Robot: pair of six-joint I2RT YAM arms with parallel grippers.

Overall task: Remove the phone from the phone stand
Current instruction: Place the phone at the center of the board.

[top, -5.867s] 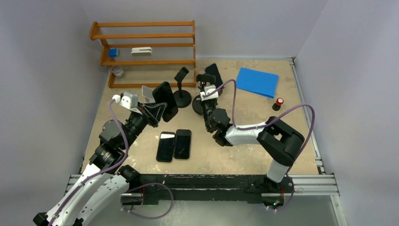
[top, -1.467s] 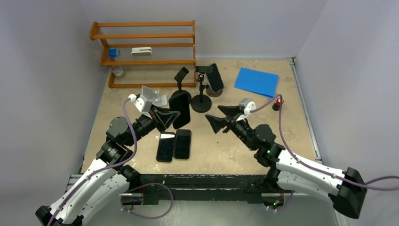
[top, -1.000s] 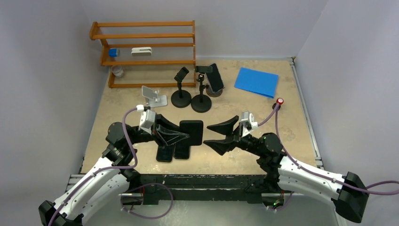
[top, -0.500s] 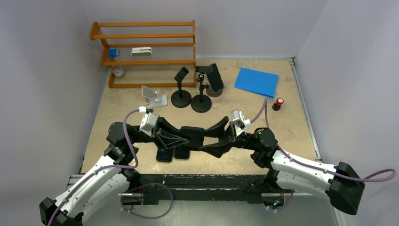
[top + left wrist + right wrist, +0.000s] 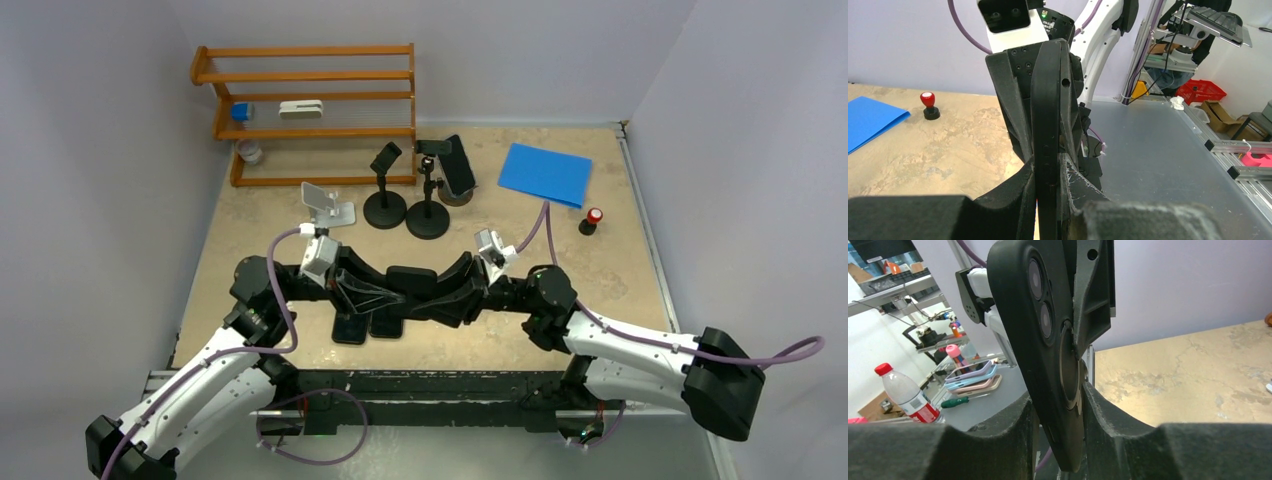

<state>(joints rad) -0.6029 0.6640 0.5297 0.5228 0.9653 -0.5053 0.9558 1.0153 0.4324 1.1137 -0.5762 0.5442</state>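
A black phone (image 5: 410,283) in a case is held on edge over the near middle of the table. My left gripper (image 5: 385,293) is shut on its left end. From the other side my right gripper (image 5: 442,296) is closing both pads on its right end. The left wrist view shows the phone (image 5: 1047,125) edge-on between my left gripper (image 5: 1048,172), with the right fingers (image 5: 1010,90) closing beyond. Seen from the right wrist, the phone's camera side (image 5: 1043,340) fills my right gripper (image 5: 1058,410). The silver phone stand (image 5: 328,203) stands empty at the back left.
Two dark phones (image 5: 352,328) lie flat under the held one. Two black round-base stands (image 5: 385,205) (image 5: 428,215) stand behind, and another phone (image 5: 459,168) leans at the back. A wooden rack (image 5: 305,110), a blue folder (image 5: 547,172) and a red stamp (image 5: 594,217) sit farther off.
My right gripper has moved toward me to the phone's free end and is now closing its jaws on it. The left gripper has kept its grip and moved across at the same height.
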